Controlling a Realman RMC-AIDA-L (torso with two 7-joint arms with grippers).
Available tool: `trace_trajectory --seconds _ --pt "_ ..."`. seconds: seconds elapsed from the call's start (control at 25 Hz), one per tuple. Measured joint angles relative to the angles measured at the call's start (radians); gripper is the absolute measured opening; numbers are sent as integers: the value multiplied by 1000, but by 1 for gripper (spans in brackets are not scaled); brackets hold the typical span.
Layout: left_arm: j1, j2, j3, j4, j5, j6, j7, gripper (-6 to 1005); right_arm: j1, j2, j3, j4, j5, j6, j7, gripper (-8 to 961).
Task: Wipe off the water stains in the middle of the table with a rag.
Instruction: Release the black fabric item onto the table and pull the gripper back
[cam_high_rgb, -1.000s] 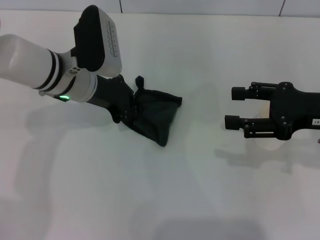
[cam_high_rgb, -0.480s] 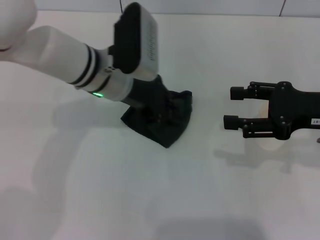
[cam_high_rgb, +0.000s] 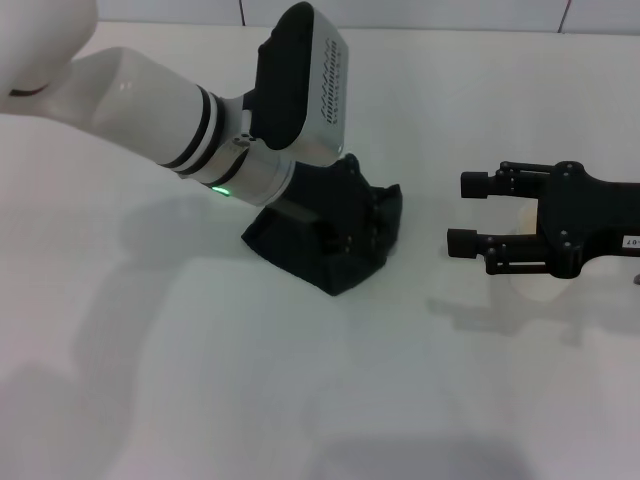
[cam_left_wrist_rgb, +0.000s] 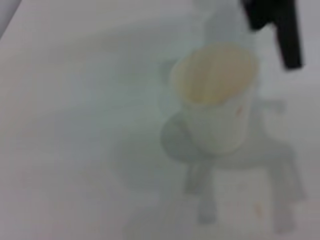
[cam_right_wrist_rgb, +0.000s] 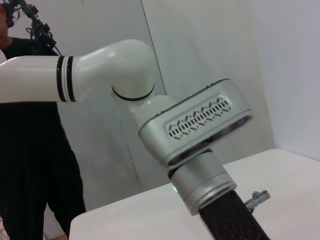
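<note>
The rag lies on the white counter, a little left of the middle in the head view, and it is bunched into a dark low heap. The left arm comes in from the far left and slopes down to it. The left claw is pressed down into the rag, with the cloth folded up around it, so I cannot tell if its fingers are wide or narrow. A small green light shines on the wrist of this arm, just above the rag.

The water stains are not visible in the head view; the counter around the rag looks plain white there. In the left wrist view some faint orange specks are on the counter near the cup, but the picture is too soft to say more.

To the right of the rag, apart from it, the right claw hangs above the counter with its two black fingers wide apart and nothing between them, pointing to the left toward the rag. Under this claw stands a white paper cup, upright, mostly hidden by the claw in the head view. The left wrist view shows its inside as pale yellow.
</note>
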Motion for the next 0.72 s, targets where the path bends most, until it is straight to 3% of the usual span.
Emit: trace_trajectory --seconds 0.72 --pt "-5 -1 77 16 -149 52 52 121 3 2 0 -3 0 -1 0 766"
